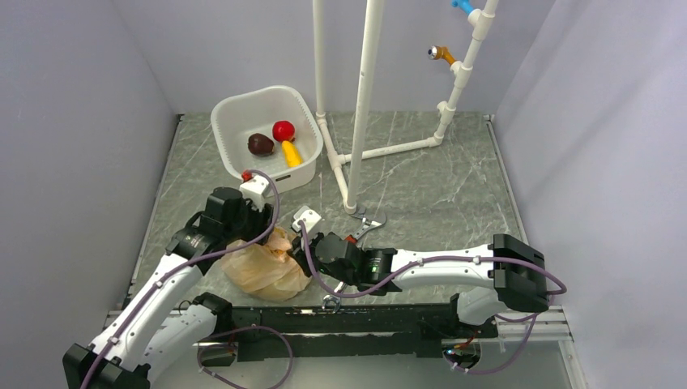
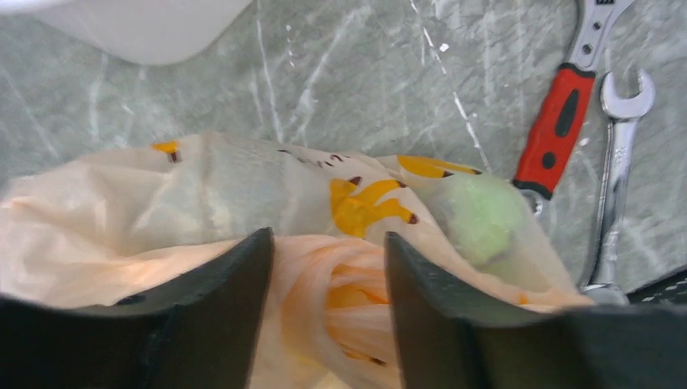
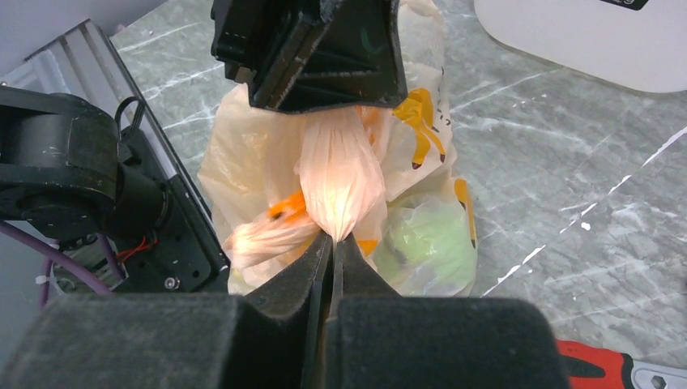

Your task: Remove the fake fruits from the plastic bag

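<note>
opening step. right gripper [image 3: 334, 243] pinched shut on bag [image 3: 243, 154] neck; left gripper [image 2: 328, 239] jaws apart astride it. green fruit [image 2: 478, 215] inside. next: left needs film hold, spread mouth.

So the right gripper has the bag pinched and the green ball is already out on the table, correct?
No. The right gripper is shut on the plastic bag, but the green ball is inside it, showing through the film, as the right wrist view shows.
</note>
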`<state>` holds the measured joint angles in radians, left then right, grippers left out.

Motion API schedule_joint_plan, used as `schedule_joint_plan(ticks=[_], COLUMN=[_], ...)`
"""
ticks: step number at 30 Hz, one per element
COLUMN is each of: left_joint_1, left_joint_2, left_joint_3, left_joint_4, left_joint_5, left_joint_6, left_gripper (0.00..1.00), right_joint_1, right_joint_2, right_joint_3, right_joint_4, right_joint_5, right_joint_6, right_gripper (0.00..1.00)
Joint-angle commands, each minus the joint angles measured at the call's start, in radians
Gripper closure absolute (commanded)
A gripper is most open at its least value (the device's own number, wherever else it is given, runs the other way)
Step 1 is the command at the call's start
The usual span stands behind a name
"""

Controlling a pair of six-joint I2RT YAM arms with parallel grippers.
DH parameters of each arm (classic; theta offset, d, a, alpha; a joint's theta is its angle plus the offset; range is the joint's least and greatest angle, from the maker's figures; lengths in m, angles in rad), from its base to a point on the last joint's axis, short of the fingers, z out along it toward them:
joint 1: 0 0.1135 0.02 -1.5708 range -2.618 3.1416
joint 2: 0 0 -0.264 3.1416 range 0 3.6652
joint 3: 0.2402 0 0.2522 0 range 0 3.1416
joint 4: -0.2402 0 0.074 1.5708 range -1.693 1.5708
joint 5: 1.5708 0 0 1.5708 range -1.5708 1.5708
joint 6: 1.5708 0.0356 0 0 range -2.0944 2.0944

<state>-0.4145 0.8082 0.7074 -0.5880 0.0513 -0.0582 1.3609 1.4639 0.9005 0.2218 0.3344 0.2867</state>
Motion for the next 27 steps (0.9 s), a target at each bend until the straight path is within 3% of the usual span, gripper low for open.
schedule_joint_plan(ticks=[1, 3, 7, 14, 17, 20, 23, 26, 27], left_joint_1=[0.002, 0.002, 0.002, 0.002, 0.002, 0.002, 0.002, 0.002, 0.003], left_joint_2=[-0.016, -0.013, -0.127, -0.439, -0.500, -0.523, -0.509, -0.497, -0.498], left_joint_3=[0.040, 0.063, 0.054, -0.021, -0.033, -0.040, -0.035, -0.028, -0.030], left_joint_4=[-0.001, -0.031, -0.006, 0.094, 0.104, 0.115, 0.119, 0.107, 0.111], left_joint_5=[-0.018, -0.047, -0.163, -0.242, -0.266, -0.244, -0.202, -0.189, -0.179], left_joint_6=[0.020, 0.013, -0.009, -0.021, -0.022, -0.012, -0.004, -0.005, -0.003], left_gripper=[0.63, 0.89, 0.99, 1.00, 1.00, 1.00, 1.00, 1.00, 1.00], right_joint_1=[0.000, -0.001, 0.000, -0.001, -0.002, -0.001, 0.000, -0.003, -0.006], right_joint_2=[-0.042, -0.048, -0.075, -0.125, -0.125, -0.099, -0.095, -0.094, -0.082], right_joint_3=[0.014, 0.004, -0.033, -0.157, -0.218, -0.178, -0.111, -0.026, 0.023], right_joint_4=[0.013, 0.018, 0.036, 0.121, 0.184, 0.101, 0.008, -0.098, -0.166], right_joint_5=[0.019, 0.038, 0.066, 0.029, -0.020, -0.028, -0.016, 0.035, 0.058], right_joint_6=[-0.016, -0.016, 0.000, 0.066, 0.099, 0.111, 0.080, 0.055, 0.051], right_gripper=[1.00, 1.00, 1.00, 1.00, 1.00, 0.99, 0.84, 0.46, 0.42])
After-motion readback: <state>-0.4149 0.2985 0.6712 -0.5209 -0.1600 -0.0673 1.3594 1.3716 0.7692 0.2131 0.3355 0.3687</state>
